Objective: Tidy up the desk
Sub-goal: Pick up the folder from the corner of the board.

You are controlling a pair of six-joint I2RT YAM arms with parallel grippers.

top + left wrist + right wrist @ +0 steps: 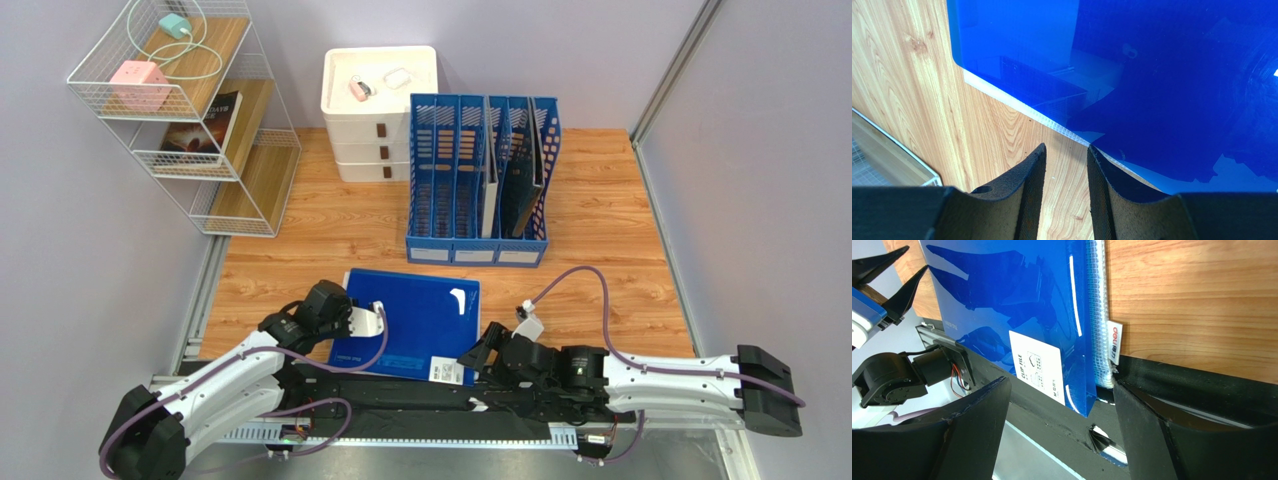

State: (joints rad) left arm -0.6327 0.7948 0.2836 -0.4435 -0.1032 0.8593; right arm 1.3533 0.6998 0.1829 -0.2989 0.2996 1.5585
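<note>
A glossy blue clip-file folder (415,318) lies flat on the desk (600,220), and its near edge reaches over the black front strip. My left gripper (372,320) sits at the folder's left edge. In the left wrist view the gripper (1067,146) is open a little over bare wood, and the folder (1152,75) has its edge just past the fingertips. My right gripper (476,352) is at the folder's near right corner. In the right wrist view this gripper (1061,382) stands wide open, with the labelled corner of the folder (1002,305) ahead between the fingers, untouched.
A blue slotted file rack (478,180) holding a few folders stands at mid-desk. Behind it is a white drawer unit (378,110) with small items on top. A white wire shelf (190,110) with a pink cube, a charger and a book stands at the back left.
</note>
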